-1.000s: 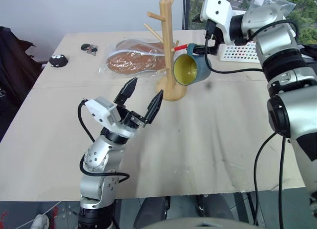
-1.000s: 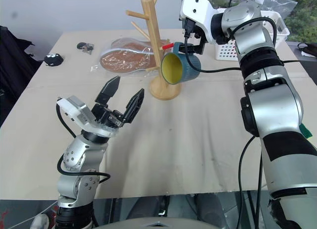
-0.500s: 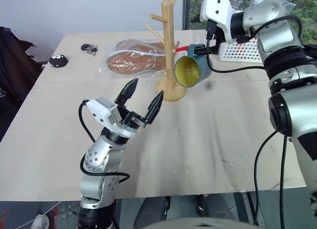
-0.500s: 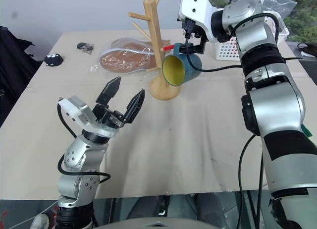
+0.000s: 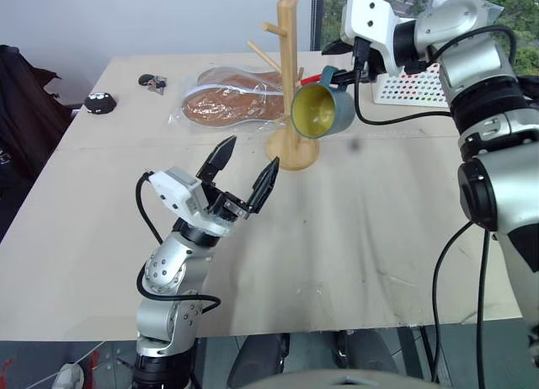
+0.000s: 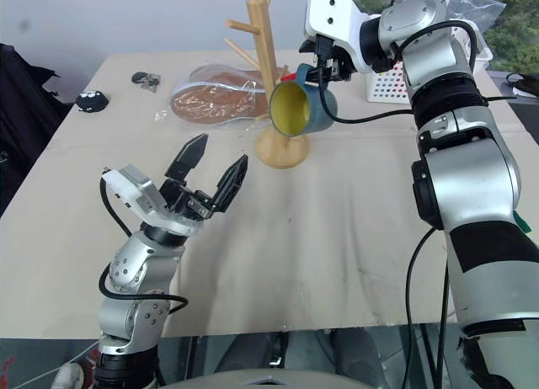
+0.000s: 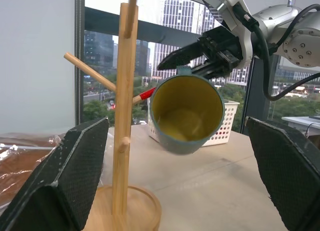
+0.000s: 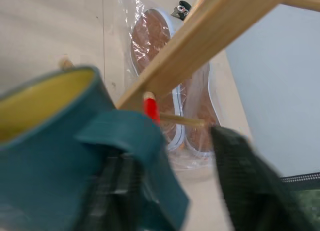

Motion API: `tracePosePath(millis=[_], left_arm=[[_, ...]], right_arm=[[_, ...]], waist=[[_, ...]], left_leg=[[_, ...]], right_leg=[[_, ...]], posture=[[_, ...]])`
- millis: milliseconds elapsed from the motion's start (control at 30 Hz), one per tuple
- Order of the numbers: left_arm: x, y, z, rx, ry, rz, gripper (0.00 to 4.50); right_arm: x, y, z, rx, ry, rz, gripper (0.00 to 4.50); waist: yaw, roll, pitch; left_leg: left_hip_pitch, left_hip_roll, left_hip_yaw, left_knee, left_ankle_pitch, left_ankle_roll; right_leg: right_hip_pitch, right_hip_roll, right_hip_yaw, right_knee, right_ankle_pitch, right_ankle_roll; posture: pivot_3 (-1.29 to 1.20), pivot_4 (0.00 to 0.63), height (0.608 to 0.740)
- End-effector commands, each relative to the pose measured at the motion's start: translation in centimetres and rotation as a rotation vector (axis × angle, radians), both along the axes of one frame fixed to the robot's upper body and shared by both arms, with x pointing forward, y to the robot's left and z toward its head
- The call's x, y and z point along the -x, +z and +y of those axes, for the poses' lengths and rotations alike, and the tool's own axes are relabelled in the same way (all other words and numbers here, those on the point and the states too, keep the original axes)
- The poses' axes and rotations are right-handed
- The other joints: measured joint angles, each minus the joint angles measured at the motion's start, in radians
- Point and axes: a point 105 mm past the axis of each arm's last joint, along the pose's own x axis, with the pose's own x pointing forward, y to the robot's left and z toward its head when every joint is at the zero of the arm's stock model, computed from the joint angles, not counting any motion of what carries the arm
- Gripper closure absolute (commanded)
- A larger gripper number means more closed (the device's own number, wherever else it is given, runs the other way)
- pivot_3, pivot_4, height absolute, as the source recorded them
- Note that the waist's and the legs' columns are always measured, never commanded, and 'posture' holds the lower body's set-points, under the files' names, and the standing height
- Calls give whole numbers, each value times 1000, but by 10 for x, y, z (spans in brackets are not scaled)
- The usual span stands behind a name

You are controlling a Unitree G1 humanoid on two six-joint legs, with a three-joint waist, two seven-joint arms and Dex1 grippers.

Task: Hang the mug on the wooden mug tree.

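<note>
The pale wooden table (image 5: pixel 379 237) stands before a window wall, with a bagged pair of insoles (image 5: pixel 227 103) and a white basket (image 5: pixel 413 86) at its far side.

From the head views, my right tool (image 5: pixel 334 71) has its fingers apart, with the mug (image 5: pixel 324 111) hanging by its handle on one finger, clear of the table and just beside the wooden mug tree (image 5: pixel 289 86), on the tree's right. The mug lies tilted, its yellow mouth facing back toward me. My left tool (image 5: pixel 251 151) hangs near the front of the table with its fingers spread, grasping nothing, well apart from the tree.

In the left wrist view, the red-tipped peg (image 7: pixel 146 94) slants up from the post toward the mug, its tip just short of the rim. The right arm is plainly the nearer one.

In the right wrist view, the handle (image 8: pixel 135 136) sits between my tool's fingers, and the red tip shows just past its edge, not through the loop as far as I can tell. I judge that the coming move turns on this: the loop must travel toward the post along the peg's upward slant, then settle down onto it.
</note>
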Motion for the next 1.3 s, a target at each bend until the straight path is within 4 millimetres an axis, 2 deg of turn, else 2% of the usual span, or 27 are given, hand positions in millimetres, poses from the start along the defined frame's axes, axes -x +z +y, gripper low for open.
tracePosePath(millis=[33,367,500,867,1067,1300], left_arm=[[4,7,-1,-5,-10,-36,0],[3,8,-1,-9,-21,-40,0],[3,9,-3,3,-29,-45,0],[5,10,-4,8,-38,-49,0],[6,10,-3,9,-26,-50,0],[8,8,-3,10,-18,-43,0]], right_arm=[[6,25,-1,-41,16,-76,4447],[13,28,-6,-7,63,-88,4479],[16,17,-5,98,112,-123,4479],[14,11,13,135,135,-158,4479],[28,18,21,117,254,-122,4479],[33,27,21,107,286,-162,4479]], waist=[[0,0,0],[0,0,0],[0,0,0],[-1,0,0],[-1,0,0],[-1,0,0]], left_leg=[[0,0,0,0,0,0],[0,0,0,0,0,0],[0,0,0,0,0,0],[0,0,1,1,0,0],[0,0,0,1,0,0],[0,0,0,1,0,0]], right_leg=[[0,0,0,0,0,0],[0,0,0,0,0,0],[0,0,0,0,0,0],[0,0,1,1,0,0],[0,0,1,1,0,0],[0,0,1,1,0,0]], posture=[[0,150,740],[0,150,740],[0,150,740],[0,150,740],[0,150,740],[0,150,740]])
